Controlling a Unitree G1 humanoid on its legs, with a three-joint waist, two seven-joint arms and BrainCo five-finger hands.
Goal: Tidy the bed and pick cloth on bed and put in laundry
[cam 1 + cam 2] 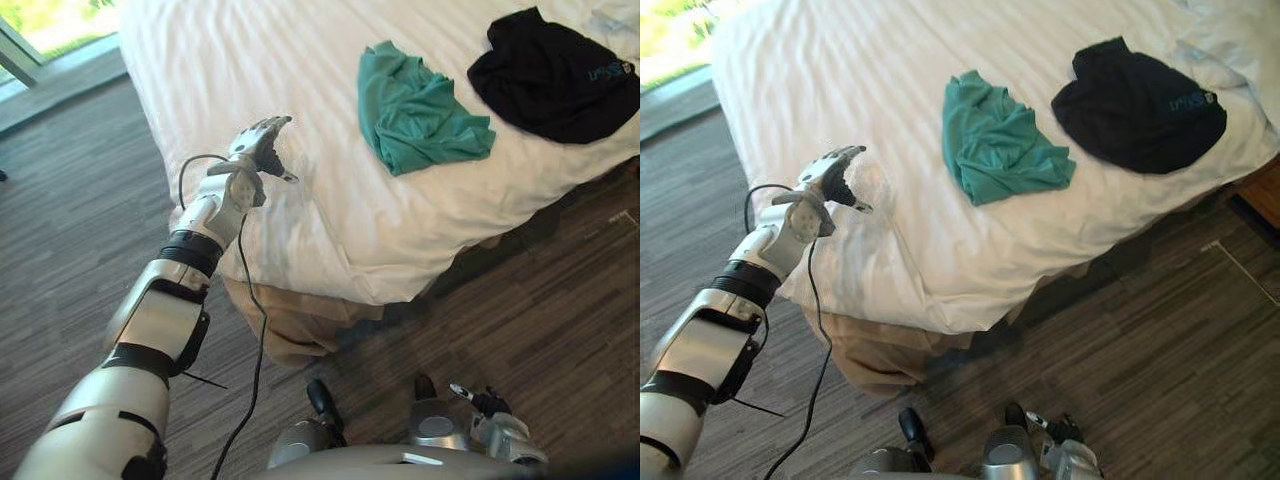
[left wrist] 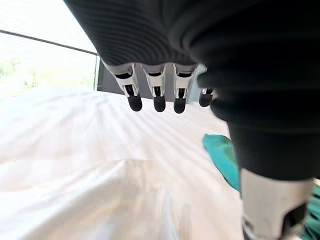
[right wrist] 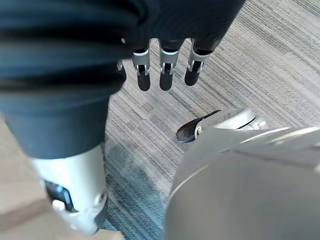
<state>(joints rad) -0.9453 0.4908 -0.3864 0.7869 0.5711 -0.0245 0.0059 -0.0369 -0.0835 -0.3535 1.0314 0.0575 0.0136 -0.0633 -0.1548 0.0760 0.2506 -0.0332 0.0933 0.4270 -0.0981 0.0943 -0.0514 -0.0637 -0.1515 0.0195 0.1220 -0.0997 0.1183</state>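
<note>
At the foot corner of a white-sheeted bed [image 1: 250, 60], the robot's left hand [image 1: 262, 140] hovers just over the mattress edge. Its fingers [image 2: 155, 97] are loose & nearly straight, thumb apart, gripping nothing. The right hand [image 3: 166, 75] hangs low by the body above the wood-look floor [image 1: 80, 230], fingers relaxed, likewise empty.

Two garments lie on the sheet, neither touched by a hand. The green shirt [image 1: 420, 110] sits crumpled near the bed's edge, well apart from the left hand, off to the robot's right of it & slightly farther up the bed. Its long axis runs approx. away from the robot, from the near edge toward the middle of the mattress. The black garment [image 1: 555, 75] lies farther right again, near the green one w/ a strip of bare sheet between them.

The sheet under the left hand looks rumpled where it folds over the corner.

Judging by the layout, the pick-up part of the job is not yet begun. The left hand is the nearer of the two to the green shirt & already at sheet height, vs. the right hand down by the floor. A reach rightward across the sheet would likely meet the shirt's long side first, w/ the black garment next in line.
</note>
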